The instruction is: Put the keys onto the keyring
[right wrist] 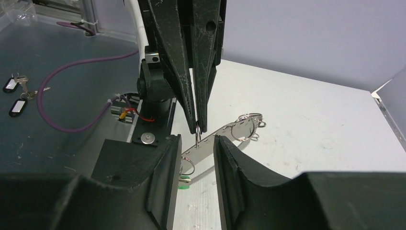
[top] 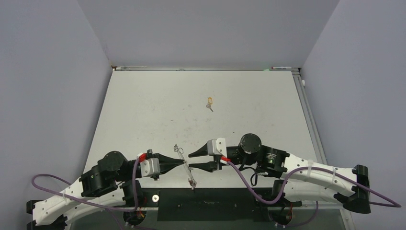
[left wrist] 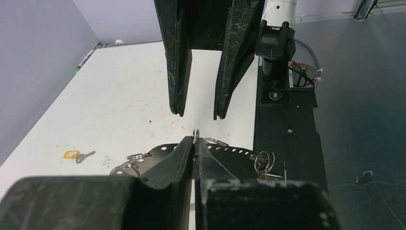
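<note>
The keyring [right wrist: 225, 130] shows as a silver perforated band carrying small wire rings; it lies slantwise between the two grippers [top: 180, 155]. My left gripper [top: 186, 164] is shut on one small wire ring of it, which pokes out above the fingertips [left wrist: 195, 140]. My right gripper [right wrist: 197, 140] faces it, open, its fingers on either side of the left fingertips and that ring. A green tag [right wrist: 184, 181] hangs at the band's near end, with a key [left wrist: 268, 176] beside it. One key with a yellow tag [top: 209, 102] lies alone on the far table.
The white table [top: 143, 110] has a black plate [top: 215, 203] along its near edge between the arm bases. Grey walls close in the left, back and right. Off the table, keys with dark tags [right wrist: 14, 96] lie on the blue floor near a purple cable [right wrist: 72, 120].
</note>
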You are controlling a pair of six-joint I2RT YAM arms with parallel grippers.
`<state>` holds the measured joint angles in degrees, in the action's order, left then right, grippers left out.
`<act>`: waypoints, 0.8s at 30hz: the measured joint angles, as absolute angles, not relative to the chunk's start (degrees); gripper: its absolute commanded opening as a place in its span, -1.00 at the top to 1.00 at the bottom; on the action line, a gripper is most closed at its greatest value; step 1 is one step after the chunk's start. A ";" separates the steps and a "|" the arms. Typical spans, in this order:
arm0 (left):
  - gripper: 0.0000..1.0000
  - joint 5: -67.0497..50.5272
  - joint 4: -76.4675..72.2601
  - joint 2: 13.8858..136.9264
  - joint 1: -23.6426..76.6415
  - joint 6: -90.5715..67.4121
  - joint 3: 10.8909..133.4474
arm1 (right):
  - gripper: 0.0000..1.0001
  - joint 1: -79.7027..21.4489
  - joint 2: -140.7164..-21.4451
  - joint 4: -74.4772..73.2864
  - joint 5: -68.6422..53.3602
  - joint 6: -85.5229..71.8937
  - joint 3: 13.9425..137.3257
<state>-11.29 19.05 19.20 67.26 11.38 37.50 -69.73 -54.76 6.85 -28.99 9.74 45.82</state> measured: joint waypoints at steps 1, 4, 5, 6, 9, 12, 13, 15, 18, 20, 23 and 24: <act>1.00 -11.46 18.76 18.92 67.02 11.20 37.19 | 0.39 -69.71 -54.96 7.18 -29.17 9.65 45.82; 1.00 -11.99 18.02 18.57 66.37 10.74 36.75 | 0.41 -69.41 -55.75 8.14 -30.04 9.47 45.82; 1.00 -12.23 17.50 18.48 66.15 10.63 36.62 | 0.41 -69.38 -56.05 8.49 -30.30 9.39 45.82; 1.00 -12.43 17.10 18.41 65.91 10.52 36.56 | 0.42 -69.34 -56.38 8.78 -30.48 9.32 45.82; 1.00 -13.23 16.01 18.15 65.12 10.02 36.36 | 0.42 -69.28 -57.43 9.52 -31.11 8.93 45.82; 1.00 -14.15 15.38 17.98 64.27 9.41 36.23 | 0.47 -69.08 -58.06 9.89 -31.57 8.51 45.82; 1.00 -14.39 15.05 17.93 63.99 9.30 36.16 | 0.49 -68.95 -58.13 9.91 -31.59 8.43 45.82; 1.00 -14.96 14.28 17.78 63.40 9.06 35.97 | 0.55 -68.77 -58.13 10.28 -31.57 8.27 45.82; 1.00 -15.84 13.37 17.67 62.57 8.54 35.92 | 0.69 -68.53 -58.13 10.76 -31.55 7.99 45.82; 1.00 -16.45 12.91 17.65 61.73 8.10 35.92 | 0.77 -68.31 -58.13 11.33 -31.59 7.75 45.82; 1.00 -17.72 12.01 17.65 60.42 7.60 35.62 | 0.85 -68.20 -58.17 12.05 -31.55 7.20 45.82; 1.00 -18.22 11.66 17.65 59.96 7.44 35.46 | 0.86 -68.16 -58.22 12.19 -31.53 7.05 45.82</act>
<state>-18.22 11.66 17.65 59.96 7.44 35.46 -68.16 -58.22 12.19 -31.53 7.05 45.82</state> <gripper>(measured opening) 0.003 0.091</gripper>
